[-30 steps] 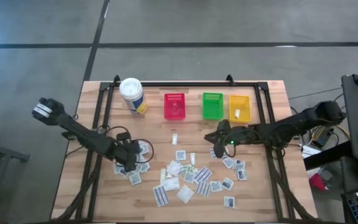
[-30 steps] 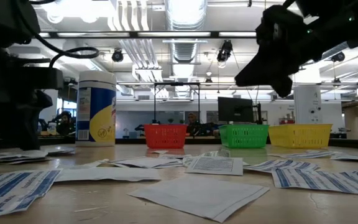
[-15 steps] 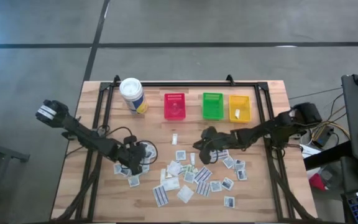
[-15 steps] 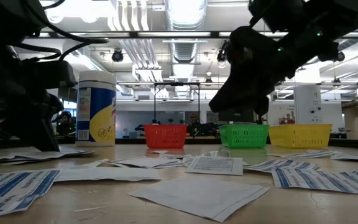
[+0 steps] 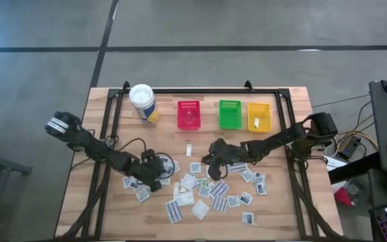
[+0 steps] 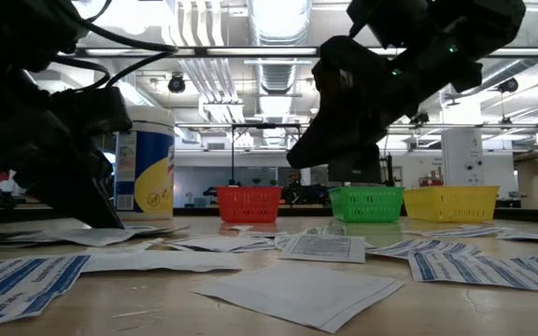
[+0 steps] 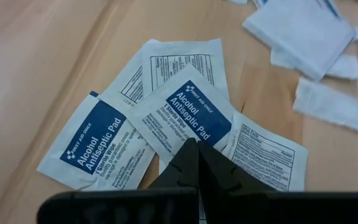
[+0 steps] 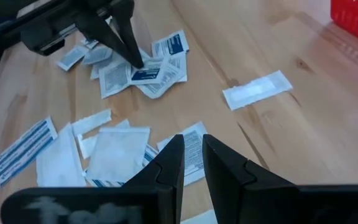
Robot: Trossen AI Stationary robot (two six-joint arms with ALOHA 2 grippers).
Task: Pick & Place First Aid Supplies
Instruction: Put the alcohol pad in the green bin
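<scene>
Most packets [image 5: 200, 188] lie scattered mid-table toward the front edge. One sits in the yellow bin [image 5: 259, 115], with possibly something in the red bin [image 5: 189, 114]; nearly all sorting remains. Left gripper [image 7: 194, 144], fully closed, presses its tip on an alcohol pad [image 7: 188, 115], nothing gripped. Right gripper [image 8: 190, 138] hovers above packets, fingers slightly parted, empty.

Matt paper packets [image 7: 194, 118] (some blue-printed) on smooth pale wood table [image 7: 36, 68].
</scene>
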